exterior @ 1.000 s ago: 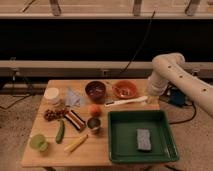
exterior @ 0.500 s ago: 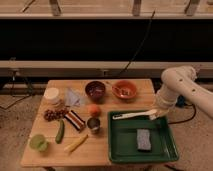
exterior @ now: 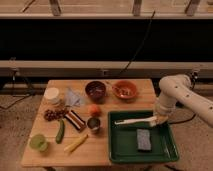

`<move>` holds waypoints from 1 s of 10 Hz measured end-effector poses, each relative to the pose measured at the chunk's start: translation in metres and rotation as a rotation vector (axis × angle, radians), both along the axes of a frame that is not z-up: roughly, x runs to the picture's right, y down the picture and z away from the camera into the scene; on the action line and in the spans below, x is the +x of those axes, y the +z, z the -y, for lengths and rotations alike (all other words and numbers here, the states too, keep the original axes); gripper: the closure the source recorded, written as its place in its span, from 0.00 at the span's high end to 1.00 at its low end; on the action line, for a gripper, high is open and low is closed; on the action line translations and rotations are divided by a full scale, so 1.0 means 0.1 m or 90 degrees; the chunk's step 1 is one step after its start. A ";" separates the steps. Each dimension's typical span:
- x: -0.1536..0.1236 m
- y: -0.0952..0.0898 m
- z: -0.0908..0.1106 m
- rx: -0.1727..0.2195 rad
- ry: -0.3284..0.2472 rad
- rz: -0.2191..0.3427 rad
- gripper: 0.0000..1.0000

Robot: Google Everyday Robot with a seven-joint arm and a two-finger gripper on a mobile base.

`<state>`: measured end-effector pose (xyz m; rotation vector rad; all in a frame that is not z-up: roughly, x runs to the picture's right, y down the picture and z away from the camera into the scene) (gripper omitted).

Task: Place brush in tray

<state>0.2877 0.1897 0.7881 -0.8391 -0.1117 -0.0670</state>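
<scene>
Pincer: the pincer [exterior: 156, 120] is letting go of one end of the long slim white brush [exterior: 134, 121].
Brush: stretches leftward from the pincer, over the large dark green rectangular plastic tray [exterior: 118, 150].
Progress: carried to the tray; release is under way.
Room: grey sponge block [exterior: 144, 139] just below; tray's far rim close behind; wooden worktop [exterior: 90, 150] beyond.

Your wooden table [exterior: 100, 150] stands on speckled floor [exterior: 15, 130]. Behind it runs a pale horizontal rail [exterior: 75, 65] beneath dark wall panelling [exterior: 100, 40]. The gripper [exterior: 156, 120] is over the table's right side.
</scene>
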 end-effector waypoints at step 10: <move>-0.24 -0.19 0.13 0.006 0.026 0.043 0.80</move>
